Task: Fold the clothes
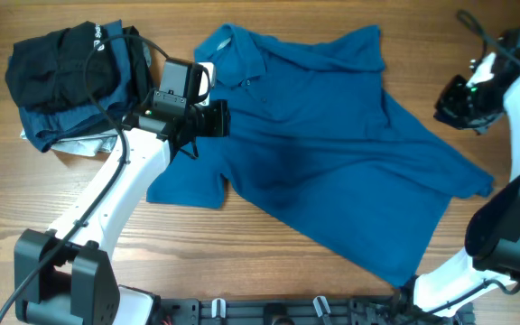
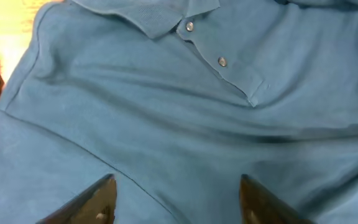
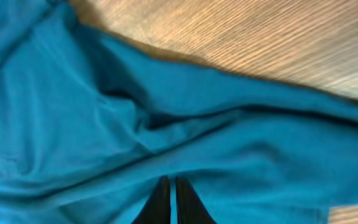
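Polo shirt (image 1: 332, 171): spread out on the wooden table (image 1: 25, 208), rumpled, collar (image 2: 166, 15) toward the far left, hem toward the near right
Left gripper (image 2: 176, 183): fingers spread wide with nothing between them, over the shirt's chest; the collar and buttoned placket (image 2: 222, 61) lie just ahead of the fingertips
Right gripper (image 3: 171, 182): fingers pressed together over folds near the shirt's right edge; cannot tell whether cloth is caught
Dark garments (image 1: 61, 77): piled at the far left, beside the collar

Medium-blue short-sleeved polo shirt (image 1: 332, 153): soft matt knit cloth, wrinkled. Its small round buttons (image 2: 222, 61): glossy, plastic-looking. Light-brown wooden counter (image 1: 242, 244): smooth, visible grain, slight sheen. Black bundled garment (image 1: 57, 68): matt cloth.
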`<state>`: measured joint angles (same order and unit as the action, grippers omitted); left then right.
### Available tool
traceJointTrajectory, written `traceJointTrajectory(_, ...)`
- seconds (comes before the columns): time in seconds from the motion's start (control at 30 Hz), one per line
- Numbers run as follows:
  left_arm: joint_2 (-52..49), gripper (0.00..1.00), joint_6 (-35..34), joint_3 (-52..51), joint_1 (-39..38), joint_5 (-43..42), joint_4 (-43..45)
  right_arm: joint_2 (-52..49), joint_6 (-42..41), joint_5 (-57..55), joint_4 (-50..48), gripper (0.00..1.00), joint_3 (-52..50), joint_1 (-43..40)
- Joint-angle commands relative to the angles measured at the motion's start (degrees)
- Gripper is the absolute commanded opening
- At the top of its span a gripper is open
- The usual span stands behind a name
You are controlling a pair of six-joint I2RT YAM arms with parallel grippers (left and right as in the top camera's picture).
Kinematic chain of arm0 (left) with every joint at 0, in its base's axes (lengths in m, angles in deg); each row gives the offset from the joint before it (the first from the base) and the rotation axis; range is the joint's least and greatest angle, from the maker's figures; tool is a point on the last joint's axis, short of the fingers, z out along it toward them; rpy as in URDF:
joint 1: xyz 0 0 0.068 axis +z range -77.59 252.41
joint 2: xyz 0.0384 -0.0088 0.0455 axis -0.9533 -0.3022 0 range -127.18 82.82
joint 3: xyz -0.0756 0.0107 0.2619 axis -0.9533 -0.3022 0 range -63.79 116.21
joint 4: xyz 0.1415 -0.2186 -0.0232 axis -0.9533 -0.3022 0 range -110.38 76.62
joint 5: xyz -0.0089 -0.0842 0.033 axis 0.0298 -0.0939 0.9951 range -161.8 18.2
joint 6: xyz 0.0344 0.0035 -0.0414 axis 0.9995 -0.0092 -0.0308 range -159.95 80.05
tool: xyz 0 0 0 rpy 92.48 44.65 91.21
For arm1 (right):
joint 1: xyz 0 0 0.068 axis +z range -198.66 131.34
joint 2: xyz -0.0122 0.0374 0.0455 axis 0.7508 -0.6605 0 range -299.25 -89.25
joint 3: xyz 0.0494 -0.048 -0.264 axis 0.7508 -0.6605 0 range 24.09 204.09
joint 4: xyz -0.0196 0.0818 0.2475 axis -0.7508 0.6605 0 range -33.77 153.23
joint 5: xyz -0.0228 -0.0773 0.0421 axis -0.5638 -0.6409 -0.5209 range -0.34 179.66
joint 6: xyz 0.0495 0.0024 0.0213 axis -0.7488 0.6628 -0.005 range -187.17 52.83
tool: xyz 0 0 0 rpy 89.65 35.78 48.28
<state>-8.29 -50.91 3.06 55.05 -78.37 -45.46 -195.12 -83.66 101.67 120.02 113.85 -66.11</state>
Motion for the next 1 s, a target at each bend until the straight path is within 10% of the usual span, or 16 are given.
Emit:
traceJointTrajectory(0.0,-0.5,1.00,-0.2,-0.4,0.0,-0.9,0.1,-0.3,-0.5,-4.9,-6.1,0.04,-5.8,2.4)
traceJointTrajectory(0.97,-0.5,1.00,-0.2,-0.4,0.0,-0.9,0.1,-16.7,-10.4,-9.4,-38.7,0.04,-17.6,2.5)
